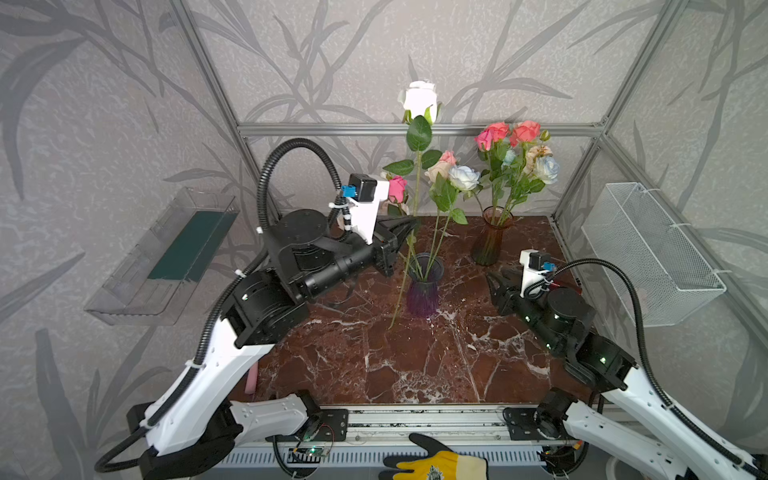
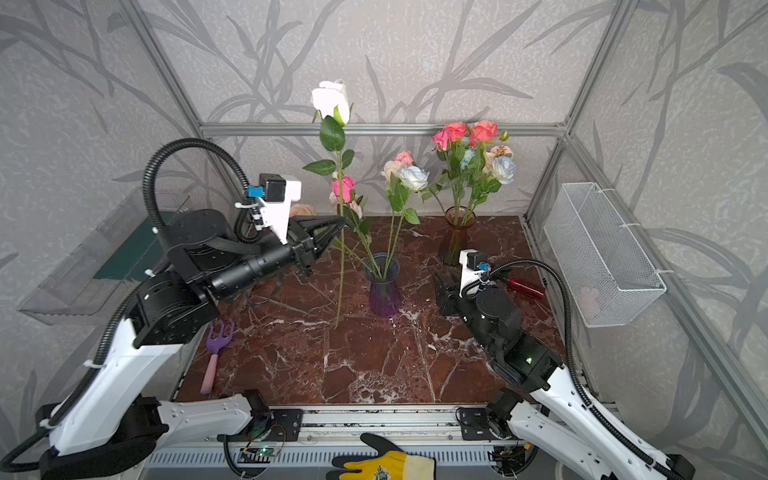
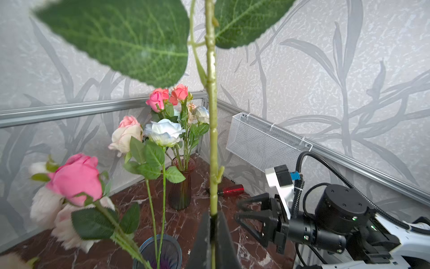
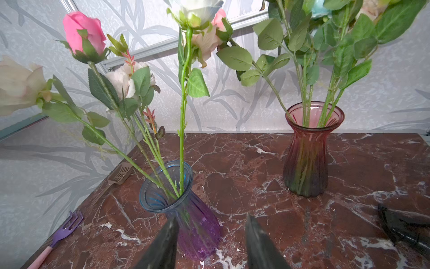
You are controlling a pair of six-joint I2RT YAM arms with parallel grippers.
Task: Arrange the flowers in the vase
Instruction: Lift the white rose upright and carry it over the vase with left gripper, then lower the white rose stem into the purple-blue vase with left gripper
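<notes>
White rose [image 1: 420, 99]: I am pinching its upright stem in the left gripper [image 1: 412, 225], left of the purple vase [image 1: 424, 286], foot below the rim; the right gripper [image 1: 496, 279] is hovering half-spread, empty, opposite.

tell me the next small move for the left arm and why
Probably carry the white rose right and back, over the purple vase. The left gripper is shut on its stem, but the stem's lower end hangs beside the purple vase, below its rim, well above the marble tabletop. It likely has to be over the mouth before it can go in.
</notes>
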